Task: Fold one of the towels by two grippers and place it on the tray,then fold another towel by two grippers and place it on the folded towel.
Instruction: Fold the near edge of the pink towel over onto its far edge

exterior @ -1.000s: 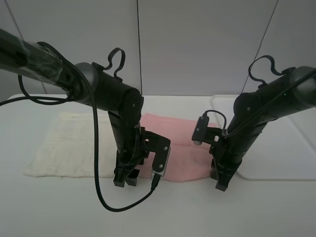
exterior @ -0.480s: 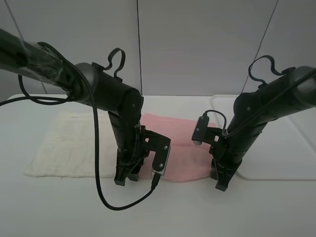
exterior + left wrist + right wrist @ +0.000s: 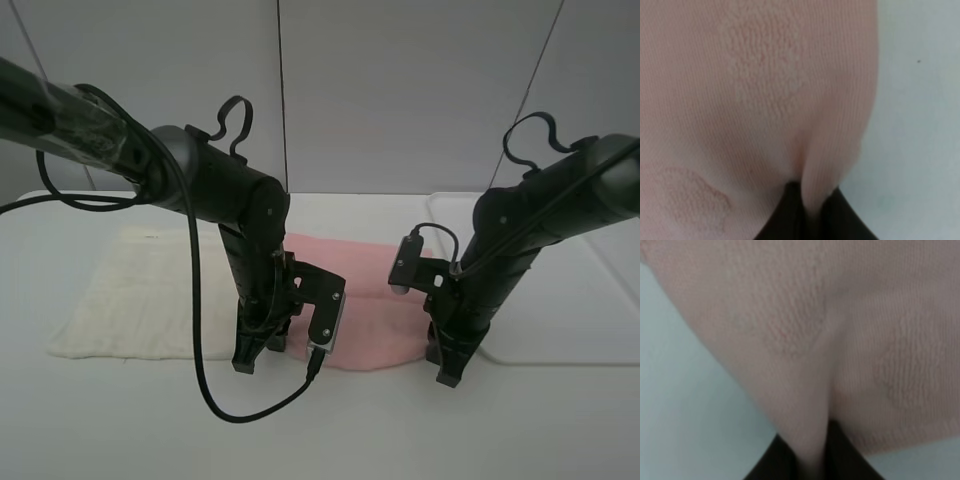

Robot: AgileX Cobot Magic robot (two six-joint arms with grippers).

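Note:
The pink towel (image 3: 375, 300) lies flat at the middle of the white table, its right end beside the tray. My left gripper (image 3: 246, 362) points down at its near-left corner and is shut on it. The left wrist view shows a pinched fold of pink towel (image 3: 790, 100) between black fingers (image 3: 785, 217). At the near-right corner my right gripper (image 3: 449, 374) is shut on the same edge. A ridge of pink towel (image 3: 805, 365) runs into its fingers (image 3: 847, 460). The cream-white towel (image 3: 140, 290) lies flat to the left. The white tray (image 3: 590, 300) sits at the right.
A black cable (image 3: 215, 410) from the left arm loops down onto the table in front of the towels. The cream-white towel's right edge runs behind the left arm, next to the pink towel. A pale wall stands behind the table.
My left gripper has closed from open onto the pink towel's near-left corner. The right gripper stays shut on the near-right corner. Neither arm has shifted.

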